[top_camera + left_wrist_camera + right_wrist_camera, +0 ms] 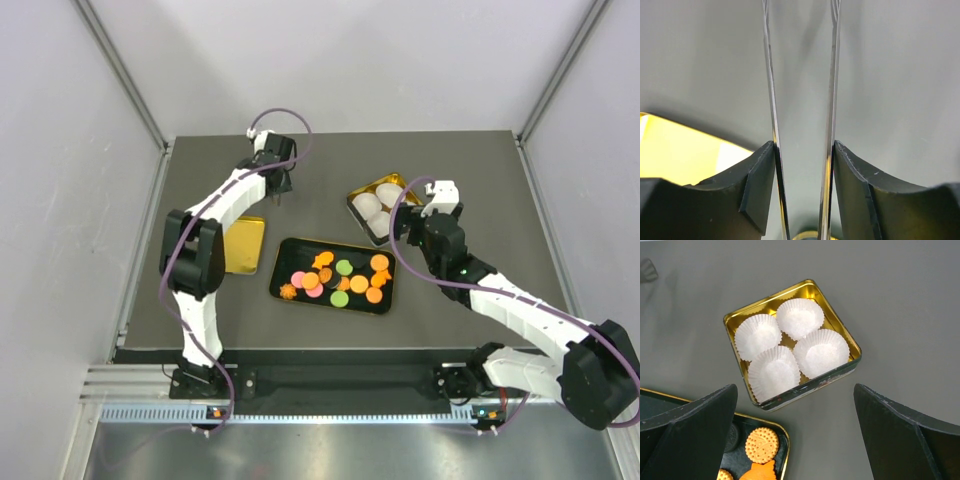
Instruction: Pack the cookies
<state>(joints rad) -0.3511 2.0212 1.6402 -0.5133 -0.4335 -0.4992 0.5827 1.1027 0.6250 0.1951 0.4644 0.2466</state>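
Note:
The cookies [340, 283], orange, pink and green, lie in a black gold-rimmed tray [283, 262] at the table's middle. In the right wrist view an orange round cookie [761, 445] and a shaped orange one show in the tray's corner [785, 440]. A gold square tin [356, 196] holds several white paper cups [800, 317]. My right gripper [415, 212] is open and empty beside the tin; it also shows in the right wrist view [796, 405]. My left gripper [284, 188] is at the back left, part open, holding thin tongs [772, 100], well away from the tray.
A flat gold lid [245, 245] lies left of the tray, beside the left arm; its yellow edge also shows in the left wrist view [680, 150]. Grey walls and frame posts enclose the dark table on three sides.

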